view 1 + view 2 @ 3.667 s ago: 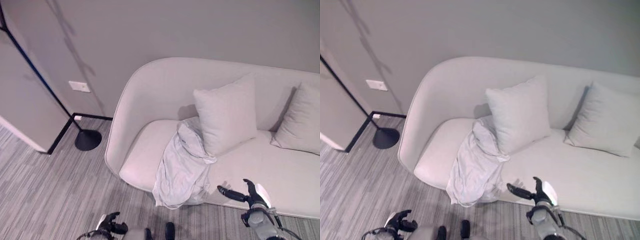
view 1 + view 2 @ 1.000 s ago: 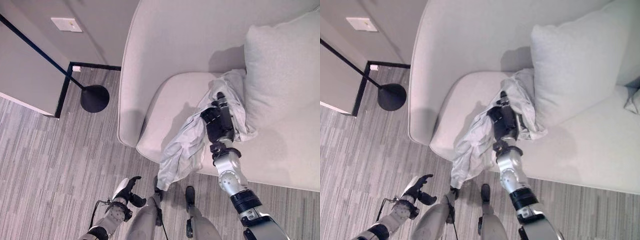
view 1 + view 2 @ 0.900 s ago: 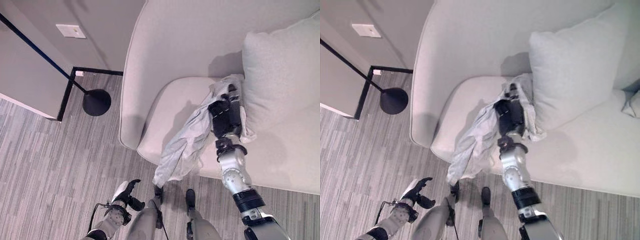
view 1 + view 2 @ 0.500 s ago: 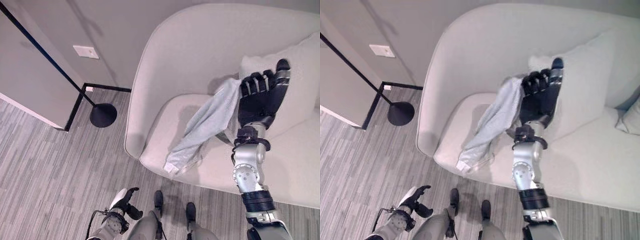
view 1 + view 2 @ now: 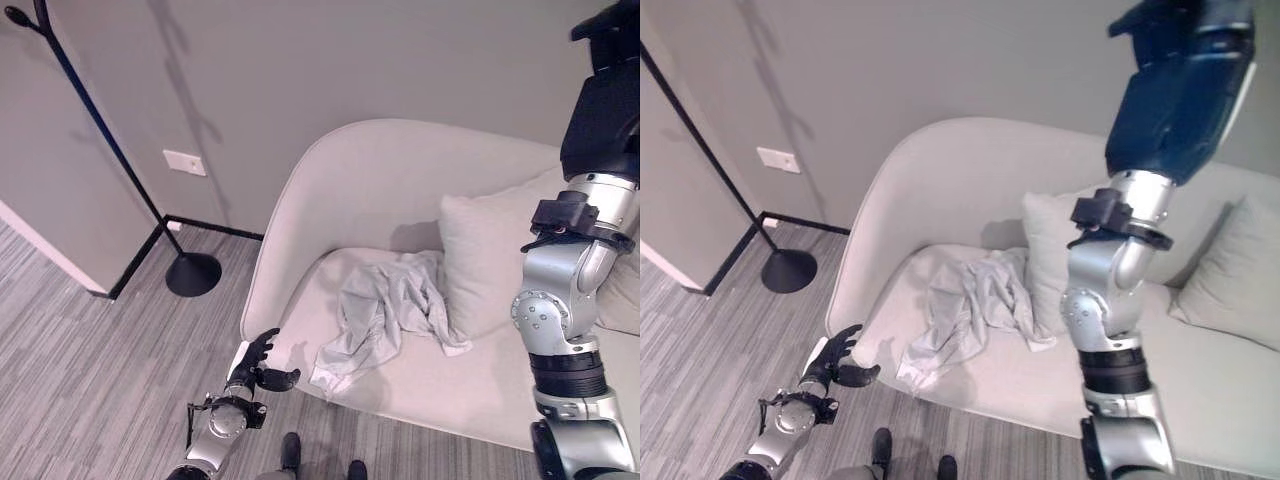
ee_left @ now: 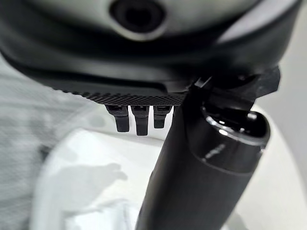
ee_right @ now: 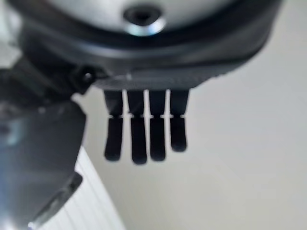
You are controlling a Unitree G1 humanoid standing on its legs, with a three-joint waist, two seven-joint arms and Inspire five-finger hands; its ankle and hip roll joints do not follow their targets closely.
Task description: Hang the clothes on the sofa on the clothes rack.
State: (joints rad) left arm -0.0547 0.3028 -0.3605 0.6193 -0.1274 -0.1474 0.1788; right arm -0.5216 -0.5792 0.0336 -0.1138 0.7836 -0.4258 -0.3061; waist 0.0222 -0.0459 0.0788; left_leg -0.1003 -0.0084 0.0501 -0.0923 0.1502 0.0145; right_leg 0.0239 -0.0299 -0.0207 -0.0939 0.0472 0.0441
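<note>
While both robot hands (image 5: 836, 360) (image 7: 144, 129) are empty, garment (image 5: 385, 310) crumpled on sofa (image 5: 350, 190), no clear axis

No text, label, brand, number or sign can be read in any of the views. The small white rectangular wall plate (image 5: 184, 162), seen at the left of the frame beside the slanted black metal pole of the clothes rack (image 5: 102, 144), carries no legible marking. No print is seen on the crumpled pale grey garment (image 5: 385, 310) lying on the seat of the light grey fabric sofa (image 5: 352, 190), nor on the light grey square cushion (image 5: 488, 262) beside it.
</note>
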